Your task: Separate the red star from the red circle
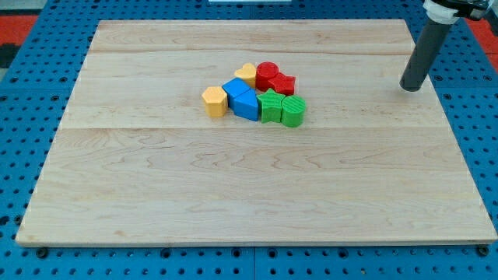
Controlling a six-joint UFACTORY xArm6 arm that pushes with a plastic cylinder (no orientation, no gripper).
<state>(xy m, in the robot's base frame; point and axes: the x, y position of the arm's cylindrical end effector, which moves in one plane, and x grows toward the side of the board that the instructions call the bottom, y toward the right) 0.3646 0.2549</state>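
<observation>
the red star point(283, 84) sits a little above the middle of the wooden board point(233, 194), touching the red circle point(267, 75) on its left. around them cluster a yellow heart point(247, 73), a yellow hexagon point(214, 101), two blue blocks point(234, 89) point(247, 104), a green block point(271, 106) and a green cylinder point(293, 112). my tip point(410, 87) rests well apart at the view's right; it is a bare rod holding nothing.
</observation>
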